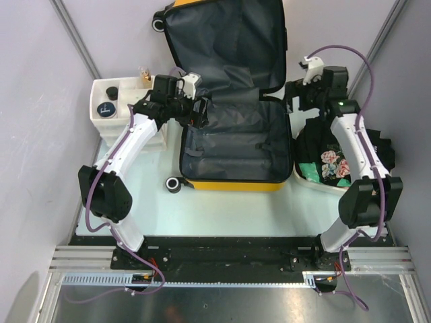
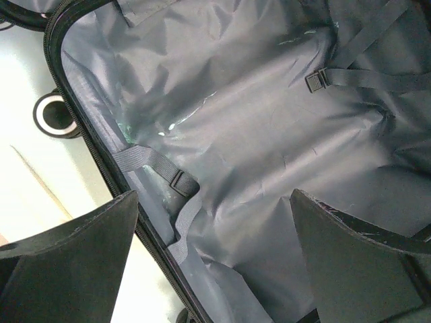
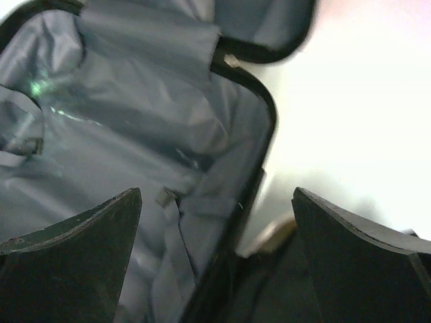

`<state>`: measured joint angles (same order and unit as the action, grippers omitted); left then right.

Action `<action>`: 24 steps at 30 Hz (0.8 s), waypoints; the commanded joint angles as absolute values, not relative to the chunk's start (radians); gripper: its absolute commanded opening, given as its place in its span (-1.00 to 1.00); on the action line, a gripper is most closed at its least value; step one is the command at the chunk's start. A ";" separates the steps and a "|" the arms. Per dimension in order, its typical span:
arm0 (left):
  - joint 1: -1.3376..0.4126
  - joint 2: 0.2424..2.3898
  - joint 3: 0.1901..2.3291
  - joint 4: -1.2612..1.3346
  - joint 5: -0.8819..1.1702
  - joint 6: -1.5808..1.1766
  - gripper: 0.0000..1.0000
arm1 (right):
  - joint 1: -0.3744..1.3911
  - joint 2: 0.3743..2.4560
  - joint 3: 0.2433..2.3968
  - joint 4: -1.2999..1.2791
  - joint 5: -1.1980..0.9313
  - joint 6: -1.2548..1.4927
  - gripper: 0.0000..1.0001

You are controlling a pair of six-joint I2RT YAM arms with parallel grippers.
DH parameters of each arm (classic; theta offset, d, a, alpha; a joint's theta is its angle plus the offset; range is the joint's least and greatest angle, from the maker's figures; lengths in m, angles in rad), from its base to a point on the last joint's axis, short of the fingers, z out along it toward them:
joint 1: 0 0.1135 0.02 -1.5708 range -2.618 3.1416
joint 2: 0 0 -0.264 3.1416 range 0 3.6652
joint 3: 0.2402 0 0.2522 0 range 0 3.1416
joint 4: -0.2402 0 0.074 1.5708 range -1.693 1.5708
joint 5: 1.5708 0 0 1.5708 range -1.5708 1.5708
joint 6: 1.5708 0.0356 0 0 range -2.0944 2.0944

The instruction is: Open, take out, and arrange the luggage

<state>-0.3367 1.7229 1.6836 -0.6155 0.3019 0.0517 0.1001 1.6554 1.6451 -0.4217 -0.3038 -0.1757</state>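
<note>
The yellow suitcase (image 1: 232,183) lies open in the middle of the table, lid raised at the back, dark grey lining (image 1: 236,138) showing and nothing inside but loose straps (image 2: 151,161). My left gripper (image 1: 201,113) is open and empty over the case's left rim (image 2: 87,134). My right gripper (image 1: 294,96) is open and empty over the case's right rim (image 3: 259,168), between the case and the tub. The lining also shows in the right wrist view (image 3: 135,128).
A white tub (image 1: 313,183) at the right holds dark clothes and a floral item (image 1: 333,163). A white drawer unit (image 1: 108,108) with small objects stands at the left. A black wheel (image 1: 173,184) sits at the case's near-left corner. Grey walls enclose both sides.
</note>
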 commanded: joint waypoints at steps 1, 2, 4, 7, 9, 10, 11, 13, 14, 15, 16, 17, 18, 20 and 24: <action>-0.345 1.713 1.716 -0.604 0.285 0.035 0.99 | 0.008 1.519 1.625 -0.531 -0.339 -0.201 0.99; -0.345 1.716 1.717 -0.604 0.291 0.031 1.00 | -0.024 1.508 1.612 -0.528 -0.341 -0.192 0.99; -0.345 1.726 1.730 -0.604 0.299 0.029 0.99 | -0.028 1.503 1.614 -0.544 -0.344 -0.177 0.99; -0.345 1.736 1.753 -0.606 0.304 0.041 0.99 | -0.032 1.480 1.602 -0.577 -0.348 -0.182 0.99; -0.345 1.741 1.770 -0.606 0.301 0.046 0.99 | -0.040 1.462 1.580 -0.601 -0.359 -0.221 0.99; -0.345 1.744 1.773 -0.606 0.304 0.046 0.99 | -0.043 1.451 1.563 -0.642 -0.364 -0.235 0.99; -0.345 1.746 1.776 -0.606 0.299 0.043 0.99 | -0.046 1.453 1.557 -0.669 -0.359 -0.277 1.00; -0.345 1.747 1.781 -0.606 0.302 0.041 0.99 | -0.048 1.457 1.536 -0.745 -0.291 -0.325 0.99; -0.345 1.747 1.781 -0.606 0.305 0.041 0.99 | -0.066 1.476 1.534 -0.759 -0.260 -0.343 0.99; -0.347 1.749 1.779 -0.606 0.307 0.041 0.99 | -0.086 1.489 1.537 -0.767 -0.244 -0.368 0.99; -0.348 1.747 1.779 -0.604 0.308 0.041 1.00 | -0.109 1.512 1.546 -0.770 -0.238 -0.373 0.99; -0.348 1.747 1.778 -0.604 0.310 0.043 0.99 | -0.162 1.566 1.589 -0.767 -0.241 -0.370 0.99; -0.348 1.749 1.778 -0.604 0.313 0.046 0.99 | -0.184 1.601 1.618 -0.759 -0.253 -0.364 0.99; -0.350 1.750 1.778 -0.606 0.314 0.055 0.99 | -0.244 1.713 1.727 -0.750 -0.265 -0.342 0.99; -0.350 1.758 1.778 -0.606 0.305 0.071 0.99 | -0.291 1.860 1.857 -0.651 -0.298 -0.232 0.99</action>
<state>-0.3401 1.7493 1.7378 -0.6159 0.2955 0.0444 -0.2443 1.7584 1.7329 -0.7383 -0.2855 -0.3161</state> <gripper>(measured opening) 0.996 0.994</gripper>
